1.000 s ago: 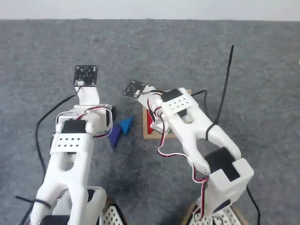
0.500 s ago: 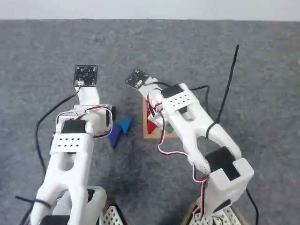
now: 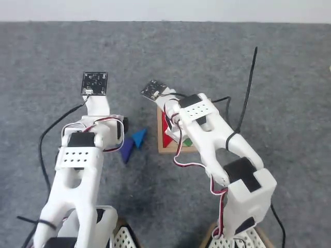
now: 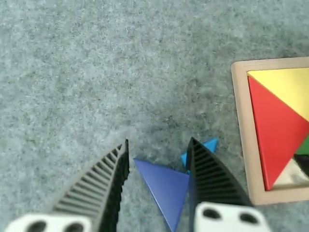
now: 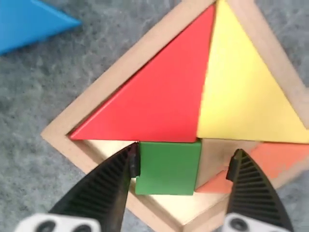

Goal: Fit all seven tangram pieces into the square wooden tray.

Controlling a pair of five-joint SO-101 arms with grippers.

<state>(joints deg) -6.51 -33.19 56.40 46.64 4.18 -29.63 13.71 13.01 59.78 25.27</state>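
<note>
The right gripper [image 5: 186,157] is open, with a jaw on each side of the green square [image 5: 166,166]. The square lies in the tray [image 5: 126,67], touching the red triangle [image 5: 154,101]. The yellow triangle [image 5: 241,92] and an orange piece [image 5: 270,162] are in the tray too. It looks like the square is being put in its spot. Next it may need a small push to sit snug.

The left gripper [image 4: 159,145] is open too, low over the dark blue triangle [image 4: 166,191]. The light blue triangle [image 4: 203,146] is just beside it. Both lie on the grey mat [image 4: 96,58] at 9 o'clock from the tray and must go in later.

In the high view the right arm [image 3: 217,134] leans in from 5 o'clock and the left arm [image 3: 77,160] from 7 o'clock
</note>
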